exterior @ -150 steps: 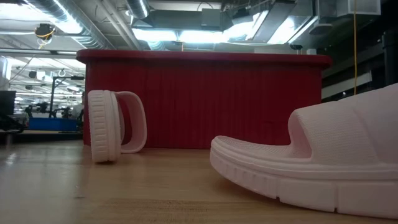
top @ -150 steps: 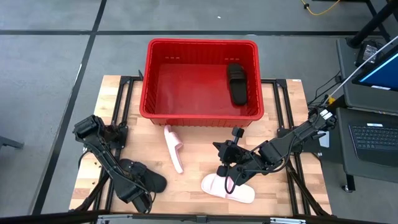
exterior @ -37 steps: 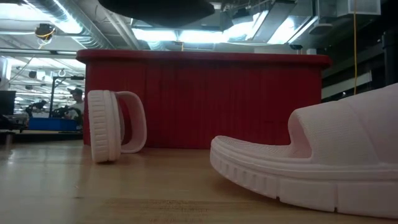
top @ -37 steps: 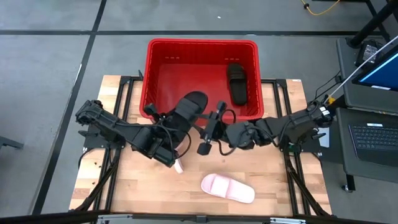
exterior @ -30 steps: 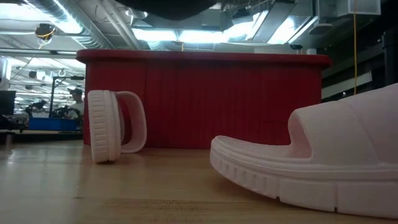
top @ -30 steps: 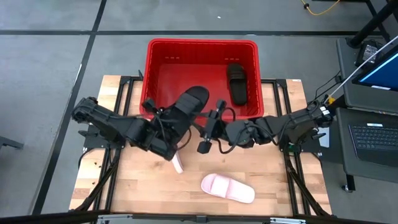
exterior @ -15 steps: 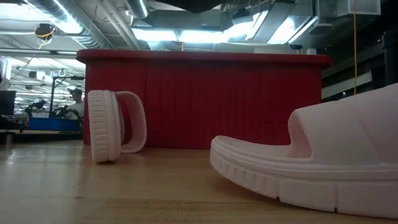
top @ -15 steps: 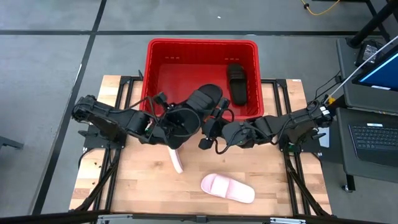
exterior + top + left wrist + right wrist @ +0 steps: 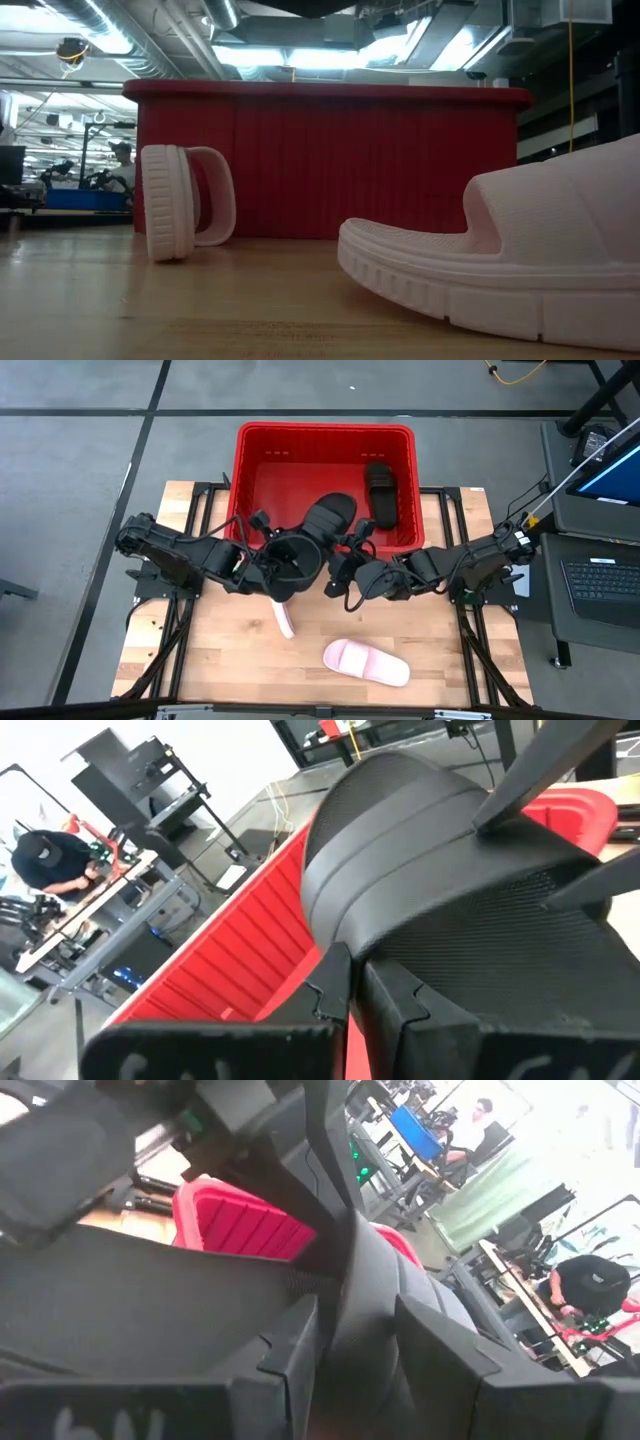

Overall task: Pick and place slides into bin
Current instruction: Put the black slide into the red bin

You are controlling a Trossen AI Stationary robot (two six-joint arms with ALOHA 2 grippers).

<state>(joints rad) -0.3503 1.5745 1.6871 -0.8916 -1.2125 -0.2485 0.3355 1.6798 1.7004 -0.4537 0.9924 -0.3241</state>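
Gripping a black slide (image 9: 331, 518) above the near rim of the red bin (image 9: 254, 480): left hand (image 9: 291, 550) closed tight on its side edge near the strap, right hand (image 9: 342, 556) part open around its edge, seen close in the right wrist view as a dark sole (image 9: 365, 1310) between the fingers. Held clear of the desk (image 9: 220, 650), toe end over the bin's interior, strap (image 9: 400, 810) arching up in the left wrist view. Lying already inside the bin, against its right wall, a second black slide (image 9: 380, 493). Standing on its side edge on the desk just in front of the bin, one pale pink slide (image 9: 180, 203); resting flat, sole down, nearer the front edge and well apart from it, the other pink slide (image 9: 366, 662).
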